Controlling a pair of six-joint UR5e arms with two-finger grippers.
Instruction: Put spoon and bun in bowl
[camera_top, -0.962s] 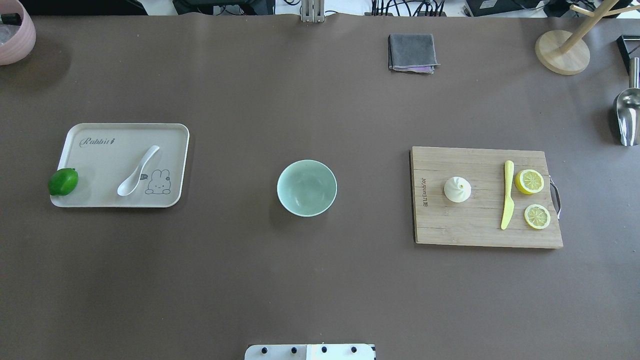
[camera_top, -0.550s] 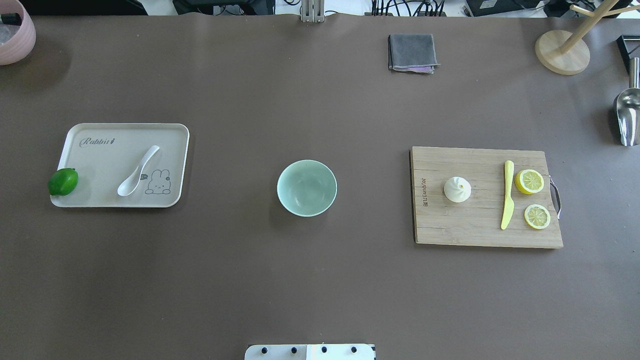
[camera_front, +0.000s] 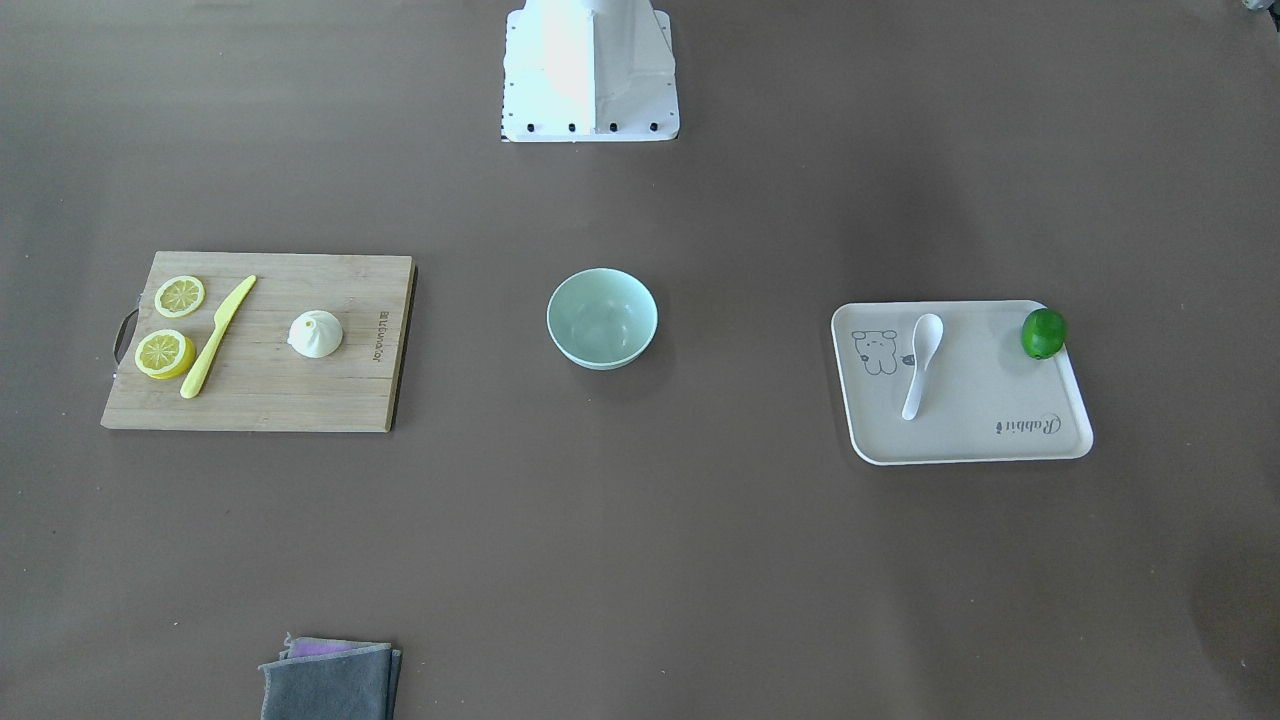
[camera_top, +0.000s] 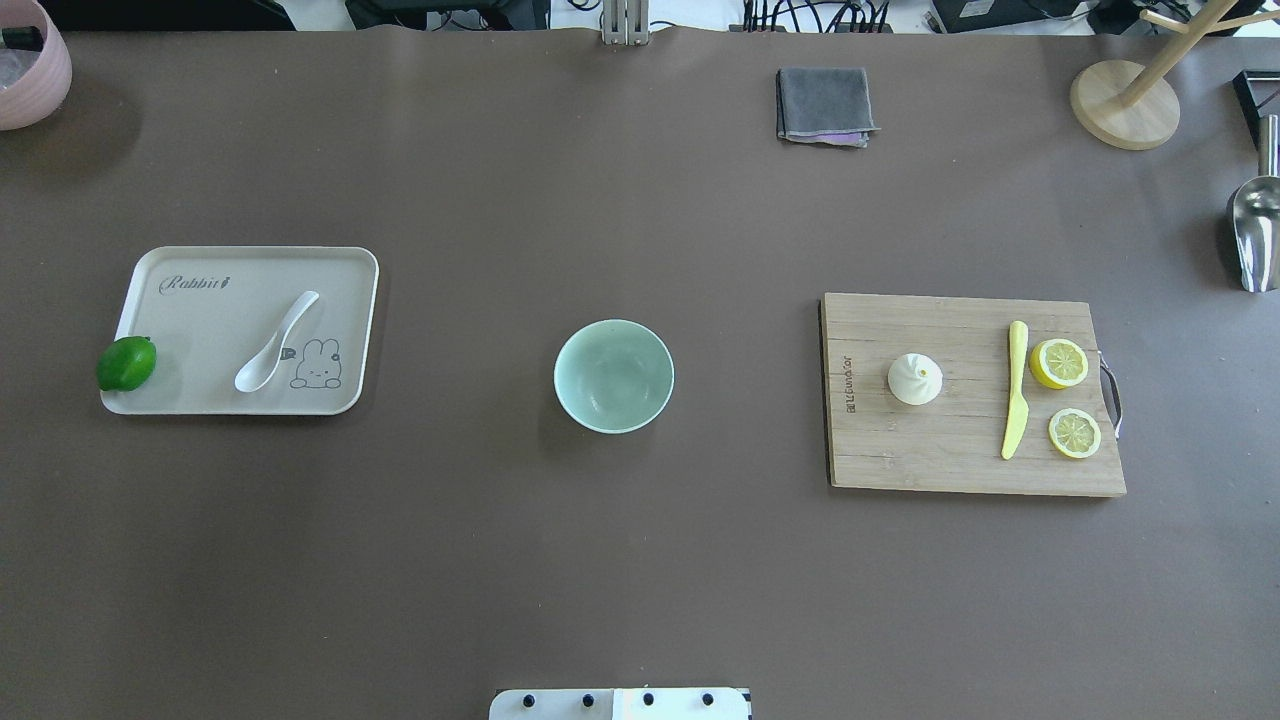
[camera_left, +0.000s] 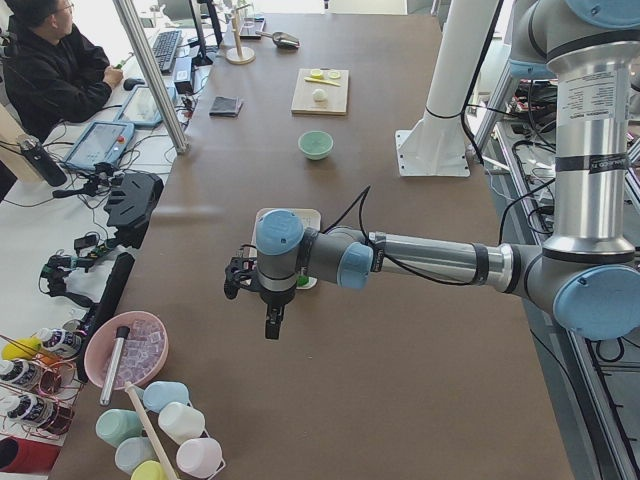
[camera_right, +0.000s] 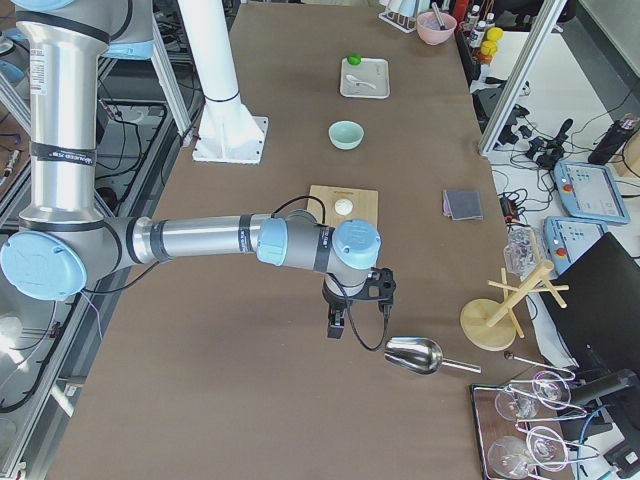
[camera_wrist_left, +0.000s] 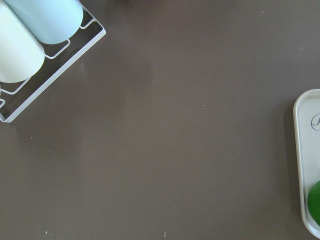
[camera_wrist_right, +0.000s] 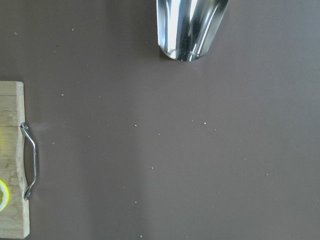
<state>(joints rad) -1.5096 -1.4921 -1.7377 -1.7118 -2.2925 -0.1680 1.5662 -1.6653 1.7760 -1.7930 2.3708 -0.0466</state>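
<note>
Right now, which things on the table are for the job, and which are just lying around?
For the job: spoon, bun, bowl.

Just lying around: lime, tray, yellow-green knife, lemon halves, cutting board, grey cloth, metal scoop.

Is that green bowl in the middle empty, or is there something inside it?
Empty: the bowl shows only its bare mint inside, seen from above.

Left: beige tray, lime on its edge. Right: wooden board bearing yellow-green knife beside lemon halves. Far: grey cloth.
</note>
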